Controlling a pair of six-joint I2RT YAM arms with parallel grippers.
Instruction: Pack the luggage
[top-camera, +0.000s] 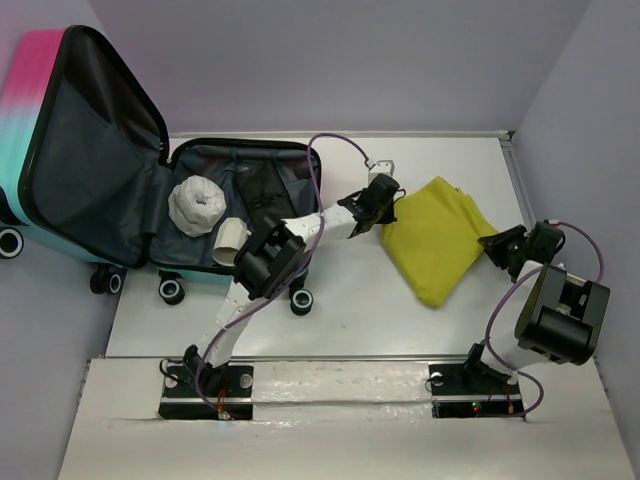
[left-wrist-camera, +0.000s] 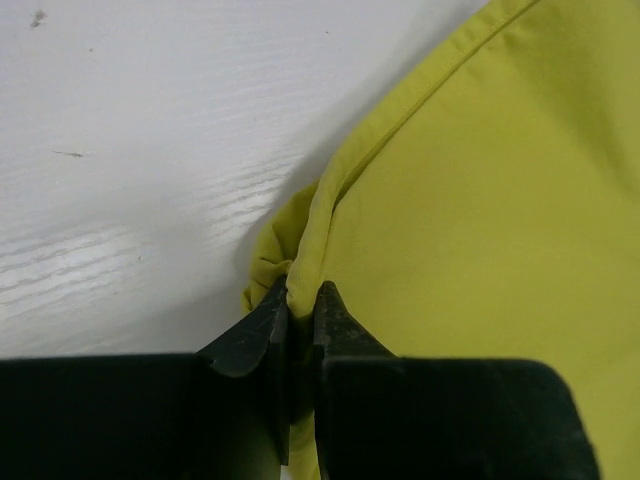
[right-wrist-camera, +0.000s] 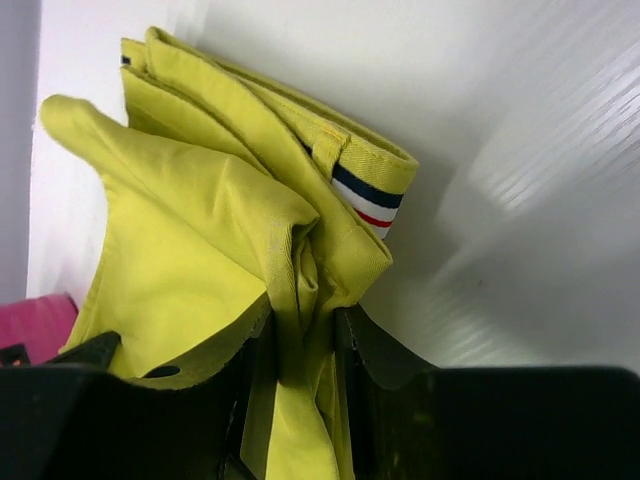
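Luggage (top-camera: 95, 170): small hard-shell child's suitcase, lying open. Lid half propped up and leaning outward, shell (top-camera: 30, 90) fading from pink at the top to teal below. Dark grey lining (top-camera: 100, 190) across both halves, with a pocket on the lid side. Black wheels (top-camera: 172, 291) along the near edge. No printed picture visible from above.

Inside the luggage's flat half: crumpled white bundle (top-camera: 197, 205), and just beside it, nearer the wheels, a white cylinder-shaped item (top-camera: 231, 240). Dark straps further in, details unclear.

On the white bench (top-camera: 350, 310), right of the luggage and apart from it: folded yellow-green garment (top-camera: 435, 238), with a belt loop and navy, white and red striped trim at the waistband.

Left tool (left-wrist-camera: 301, 300): between the luggage and the garment, clamped on the bunched corner of the garment closest to the luggage, fingers pressed together on the cloth.

Right tool (right-wrist-camera: 300, 325): at the garment's edge furthest from the luggage, clamped on a gathered fold of the same cloth.
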